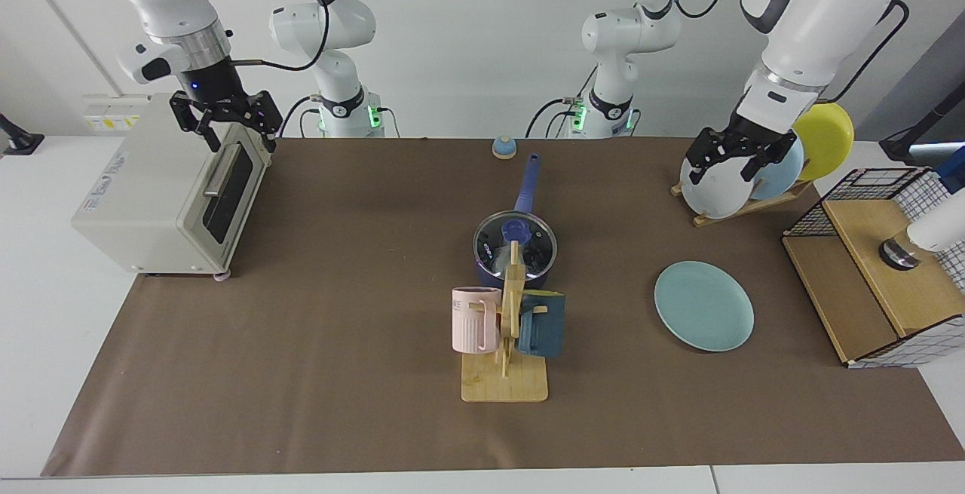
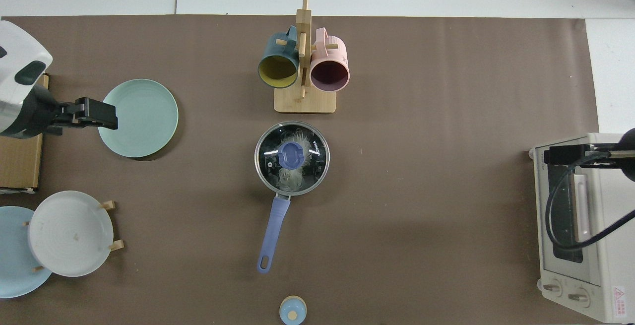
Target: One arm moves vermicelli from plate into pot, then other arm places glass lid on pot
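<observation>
The navy pot (image 1: 488,274) (image 2: 291,193) stands mid-table with its long blue handle (image 1: 527,186) pointing toward the arm bases. The glass lid (image 1: 538,250) (image 2: 310,139) rests on it, blue knob up. White vermicelli (image 2: 289,179) shows through the glass in the top view. The teal plate (image 1: 703,305) (image 2: 144,116) lies bare. My right gripper (image 1: 226,121) (image 2: 560,155) hangs open and holds nothing above the toaster oven's near corner. My left gripper (image 1: 727,158) (image 2: 96,114) waits open, raised in front of the racked plates.
A toaster oven (image 1: 151,177) sits at one table end. A wooden mug rack (image 1: 505,385) with a pink and a teal mug stands just in front of the pot. Racked plates (image 1: 716,192), a wire-and-wood box (image 1: 867,283) and a small blue knob (image 1: 503,147) are also here.
</observation>
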`<state>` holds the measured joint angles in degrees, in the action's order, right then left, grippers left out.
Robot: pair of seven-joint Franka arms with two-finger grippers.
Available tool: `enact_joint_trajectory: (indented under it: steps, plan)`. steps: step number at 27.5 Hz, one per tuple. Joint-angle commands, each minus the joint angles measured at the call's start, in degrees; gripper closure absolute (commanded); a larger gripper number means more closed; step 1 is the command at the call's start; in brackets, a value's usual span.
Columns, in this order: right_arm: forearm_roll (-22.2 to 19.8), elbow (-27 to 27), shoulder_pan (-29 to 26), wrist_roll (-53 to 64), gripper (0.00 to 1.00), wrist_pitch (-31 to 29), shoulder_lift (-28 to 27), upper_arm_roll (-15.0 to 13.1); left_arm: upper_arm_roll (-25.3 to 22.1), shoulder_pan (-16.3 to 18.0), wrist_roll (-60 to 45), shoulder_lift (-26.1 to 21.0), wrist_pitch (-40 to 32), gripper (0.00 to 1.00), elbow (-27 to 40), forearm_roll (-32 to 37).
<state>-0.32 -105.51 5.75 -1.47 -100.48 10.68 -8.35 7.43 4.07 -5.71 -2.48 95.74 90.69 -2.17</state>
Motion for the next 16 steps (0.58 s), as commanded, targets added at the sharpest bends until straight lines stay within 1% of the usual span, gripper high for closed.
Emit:
enact_joint_trajectory:
  steps: [1, 3, 5, 8, 16]
  plan:
    - [-0.4, 5.9, -2.8, 3.1, 0.0, 3.0, -4.2, 2.5, -0.3, -0.1, -0.2, 0.8, -0.4, 0.0, 0.5, -0.6]
    - [-0.6, 5.9, -2.7, 3.5, 0.0, 2.9, -4.2, 2.5, -0.3, -0.1, -0.2, 0.8, -0.4, 0.0, 0.5, -0.6]
    - [0.5, 5.9, -2.5, 3.3, 0.0, 2.9, -4.3, 2.5, -0.3, -0.1, -0.2, 0.8, -0.4, 0.0, 0.5, -0.6]
    - [0.8, 5.8, -2.5, 3.1, 0.0, 1.3, -4.2, 2.5, -0.3, -0.1, -0.2, 0.8, -0.4, 0.0, 0.5, -0.6]
    - [0.8, 5.6, -2.2, 2.5, 0.0, 0.9, -4.2, 2.5, -0.3, -0.1, -0.2, 0.8, -0.4, 0.0, 0.5, -0.6]
